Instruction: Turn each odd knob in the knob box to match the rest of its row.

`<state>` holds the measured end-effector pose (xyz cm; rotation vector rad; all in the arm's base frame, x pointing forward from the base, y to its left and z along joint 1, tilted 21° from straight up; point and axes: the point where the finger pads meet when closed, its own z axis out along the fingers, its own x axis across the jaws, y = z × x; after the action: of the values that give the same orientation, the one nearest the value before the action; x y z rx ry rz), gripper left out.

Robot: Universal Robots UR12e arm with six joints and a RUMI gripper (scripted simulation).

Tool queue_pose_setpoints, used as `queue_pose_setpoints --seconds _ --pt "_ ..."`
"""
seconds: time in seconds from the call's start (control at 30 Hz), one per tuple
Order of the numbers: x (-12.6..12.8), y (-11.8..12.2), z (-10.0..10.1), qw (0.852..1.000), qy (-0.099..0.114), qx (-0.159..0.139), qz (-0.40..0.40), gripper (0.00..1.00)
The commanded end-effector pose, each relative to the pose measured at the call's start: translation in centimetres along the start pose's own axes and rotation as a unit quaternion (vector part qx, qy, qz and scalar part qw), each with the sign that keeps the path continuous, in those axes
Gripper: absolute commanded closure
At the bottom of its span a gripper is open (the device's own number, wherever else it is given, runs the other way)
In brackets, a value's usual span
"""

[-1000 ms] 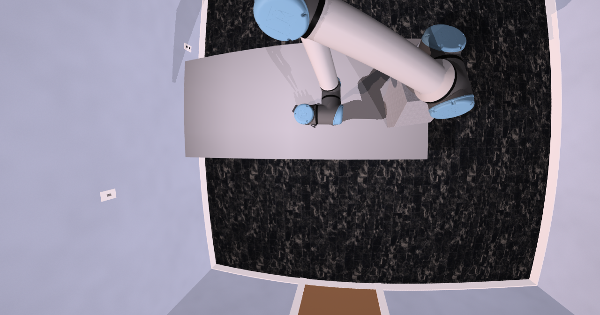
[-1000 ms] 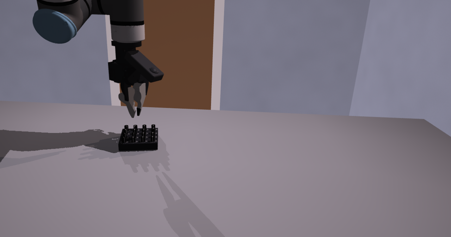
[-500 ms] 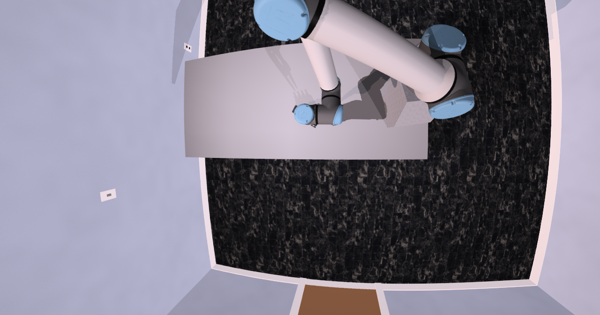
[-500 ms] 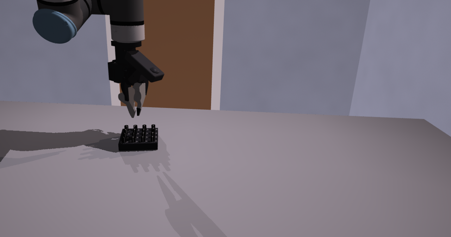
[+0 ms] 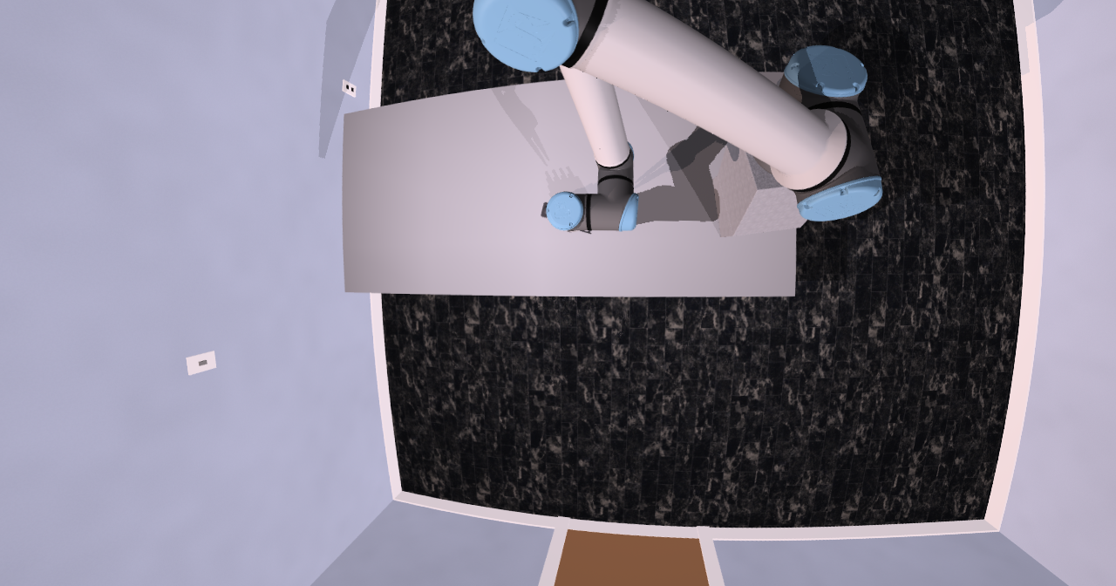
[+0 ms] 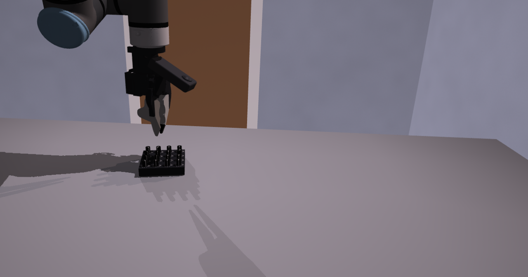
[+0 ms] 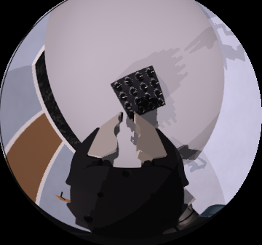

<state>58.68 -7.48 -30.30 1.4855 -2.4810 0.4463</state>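
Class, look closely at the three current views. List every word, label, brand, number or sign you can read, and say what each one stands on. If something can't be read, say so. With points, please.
Readable texts: none.
Knob box (image 6: 161, 170) (image 7: 137, 90): any row labels or marks around the knobs are too small and dark to read.
Blue cap (image 5: 525, 16) at the arm's elbow: faint lines, too faint to read as letters.
Gripper (image 6: 159, 132) (image 7: 127, 113): no legible text.

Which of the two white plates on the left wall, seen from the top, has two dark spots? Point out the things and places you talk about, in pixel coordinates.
The upper, smaller-looking plate (image 5: 349, 92), nearer the table (image 5: 437, 192). The lower plate (image 5: 192, 364) has just one dark spot.
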Motion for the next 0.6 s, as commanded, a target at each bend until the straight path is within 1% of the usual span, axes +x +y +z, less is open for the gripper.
queue_pose_setpoints --seconds 0.0,0.23,0.3,0.37,0.57 --pt "0.14 0.16 -0.29 0.997 -0.002 0.0 -0.078 0.89" --pt "0.09 0.17 -0.51 0.989 -0.002 0.0 -0.15 0.89" --pt "0.09 0.17 -0.51 0.989 -0.002 0.0 -0.15 0.89" --pt "0.07 0.2 -0.63 0.982 -0.002 0.0 -0.189 0.89" --pt "0.04 0.26 -0.81 0.969 -0.002 0.0 -0.247 0.89"
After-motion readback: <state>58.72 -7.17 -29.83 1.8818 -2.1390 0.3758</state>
